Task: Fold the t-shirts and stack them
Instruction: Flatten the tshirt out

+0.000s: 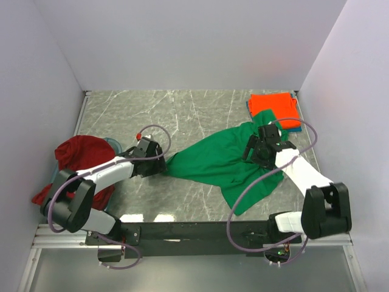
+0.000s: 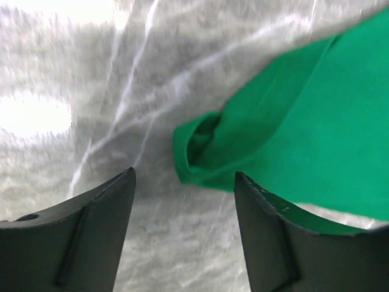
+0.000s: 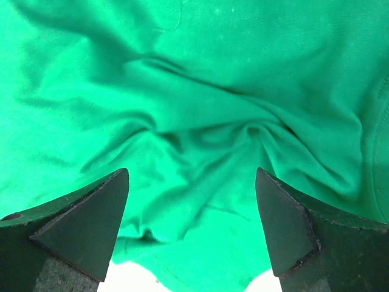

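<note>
A bright green t-shirt [image 1: 213,161] lies crumpled across the middle and right of the marble table [image 1: 182,115]. My left gripper [image 1: 163,163] is low at its pointed left corner. In the left wrist view the left gripper [image 2: 183,172] is open, the rolled corner of the green t-shirt [image 2: 304,109] just ahead of the fingertips, with bare table between the jaws. My right gripper [image 1: 252,152] hangs open over the shirt's right part. The right wrist view shows the right gripper [image 3: 191,170] with wrinkled green t-shirt [image 3: 200,91] below it. An orange-red t-shirt [image 1: 271,106] lies folded at the back right.
A teal-blue cloth [image 1: 295,129] peeks out under the orange-red t-shirt. A dark red t-shirt [image 1: 82,152] is heaped at the left wall beside the left arm. White walls close in the table on three sides.
</note>
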Robot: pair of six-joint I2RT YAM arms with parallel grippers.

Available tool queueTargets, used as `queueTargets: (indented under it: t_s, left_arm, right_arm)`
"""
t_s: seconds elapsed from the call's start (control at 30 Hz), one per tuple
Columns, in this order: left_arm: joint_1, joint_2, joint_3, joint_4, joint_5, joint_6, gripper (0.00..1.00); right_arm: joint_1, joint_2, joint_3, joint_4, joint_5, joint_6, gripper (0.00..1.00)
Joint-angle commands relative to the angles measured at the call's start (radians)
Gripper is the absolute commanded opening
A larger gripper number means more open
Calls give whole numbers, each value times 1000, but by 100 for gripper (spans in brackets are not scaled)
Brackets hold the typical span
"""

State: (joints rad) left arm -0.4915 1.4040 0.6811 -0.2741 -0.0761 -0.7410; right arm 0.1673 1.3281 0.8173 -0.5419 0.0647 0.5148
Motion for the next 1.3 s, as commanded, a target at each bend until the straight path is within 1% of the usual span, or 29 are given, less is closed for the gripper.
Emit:
queueTargets:
  t_s: [0.0,0.07,0.17,0.33,0.37,0.43,0.47,0.53,0.57,0.63,0.67,0.73,0.77,0.83,0.87,0.9,1.0,1.03,1.13,1.17,1.27]
  left_arm:
    - [2,26,61,33,-65,22,68]
    - [2,42,63,47,-60,23,64]
    - [10,56,74,52,-65,18,61]
    - [56,56,69,64,-38,9,50]
    - [62,52,66,76,-31,8,46]
    - [70,40,52,95,-5,12,44]
    - [71,36,54,99,-4,11,39]
    - [73,39,54,99,-8,8,36]
    - [74,41,52,104,-8,8,31]
    - [76,49,52,118,1,11,28]
    - [76,55,54,125,22,12,25]
    - [76,66,51,145,39,11,23]
    - [76,70,51,145,44,11,14]
    - [76,72,51,136,21,2,3]
    - [76,72,51,133,16,2,1]
    - [76,64,45,133,16,2,1]
    - [76,29,28,131,21,-11,1]
    - [76,18,22,127,19,-15,1]
    - [76,-23,-8,121,18,-35,1]
    - [76,-33,-21,121,24,-40,1]
    - [76,-63,-43,105,16,-58,1]
  right_arm:
    - [-2,-87,-32,-36,0,-13,91]
    - [1,-122,-50,-43,-11,-18,91]
    - [6,-164,-72,-66,-11,-25,91]
    - [44,-243,-104,-101,-5,-24,90]
    - [52,-254,-113,-104,-2,-18,91]
    - [67,-273,-118,-119,10,-13,90]
    - [89,-279,-121,-124,18,-10,90]
    - [112,-290,-122,-141,27,-9,90]
    - [148,-293,-121,-150,36,2,90]
    - [194,-306,-119,-177,61,14,90]
    - [240,-311,-122,-188,70,37,90]
    - [277,-331,-127,-217,69,62,90]
    - [293,-340,-139,-225,57,91,90]
    - [349,-372,-156,-248,32,116,89]
    - [379,-385,-179,-254,14,151,89]
    - [440,-394,-191,-262,0,166,88]
    - [544,-403,-222,-306,-13,243,87]
    - [616,-397,-227,-314,-5,263,87]
    - [708,-366,-254,-297,-17,324,85]
    - [759,-353,-260,-288,-14,343,84]
    - [834,-284,-256,-277,17,366,83]
